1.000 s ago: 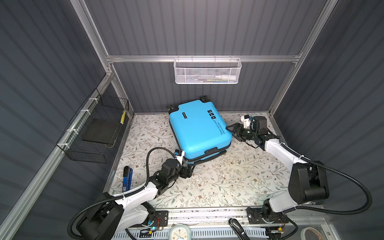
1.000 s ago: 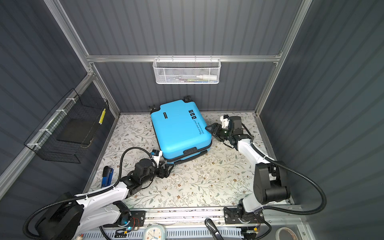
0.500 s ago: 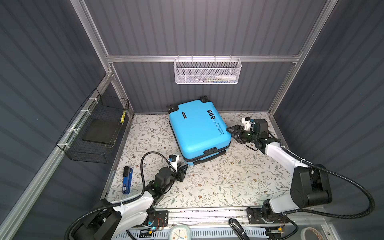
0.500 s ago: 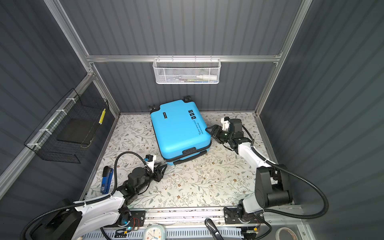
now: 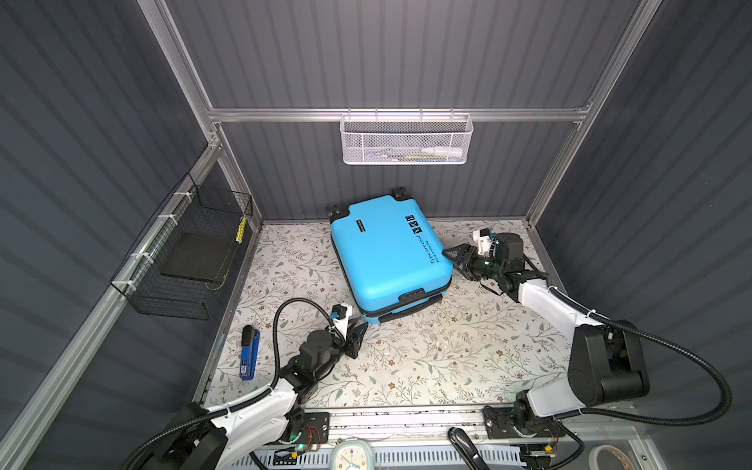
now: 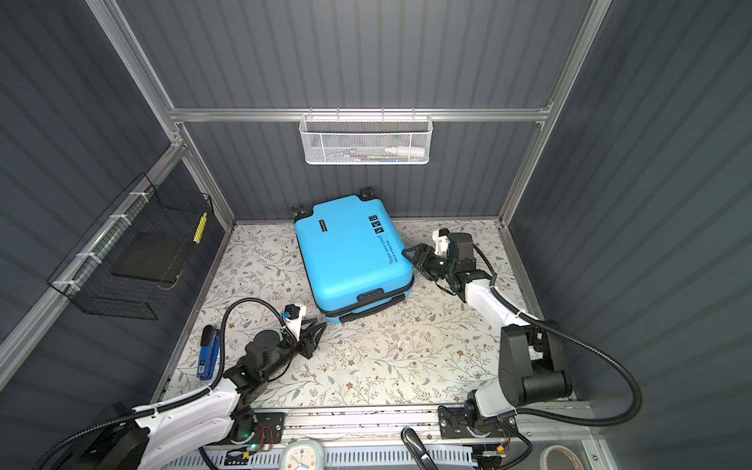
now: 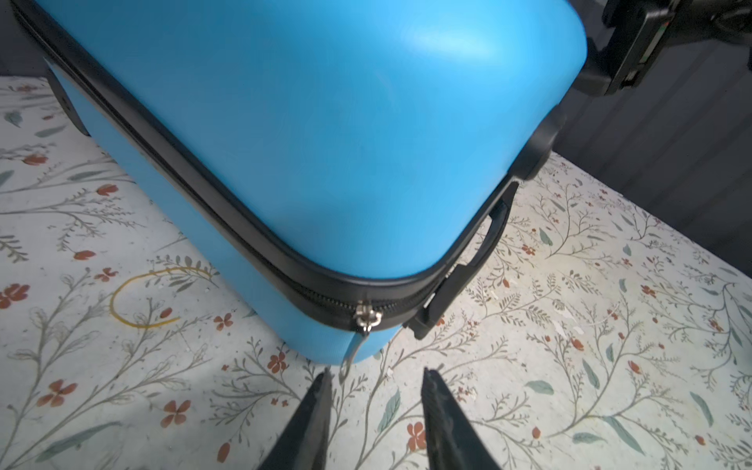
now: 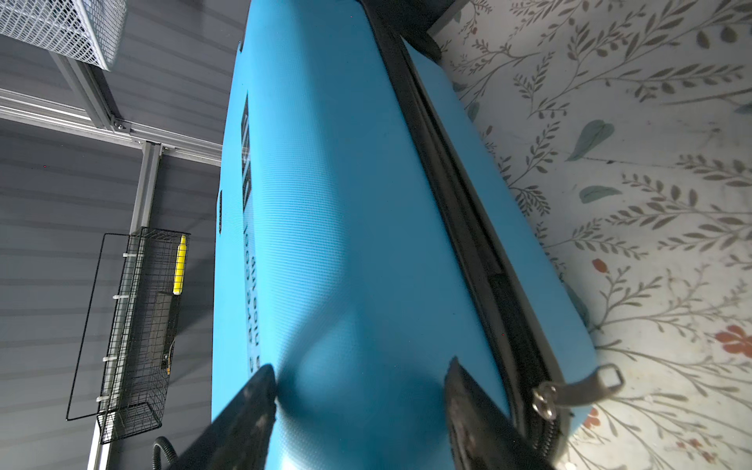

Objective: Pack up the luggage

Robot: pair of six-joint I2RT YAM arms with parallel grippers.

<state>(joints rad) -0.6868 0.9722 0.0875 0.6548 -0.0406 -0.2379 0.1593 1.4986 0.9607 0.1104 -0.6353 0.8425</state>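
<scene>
The silver zipper pull (image 7: 355,350) on the bright blue hard-shell suitcase (image 5: 386,252) hangs just before the narrow, empty left claw (image 7: 376,372); the right claw (image 5: 451,260) stands wide.

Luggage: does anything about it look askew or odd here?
The luggage lies flat but skewed to the table edges, wheels toward the back wall. Its two zipper pulls sit at separate corners, one by the left gripper, one by the right gripper, not together. No damage or spill shows.

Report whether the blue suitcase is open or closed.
Closed: the suitcase lies flat, both shell halves meeting along the black zipper band. Whether it is fully zipped cannot be told.
</scene>
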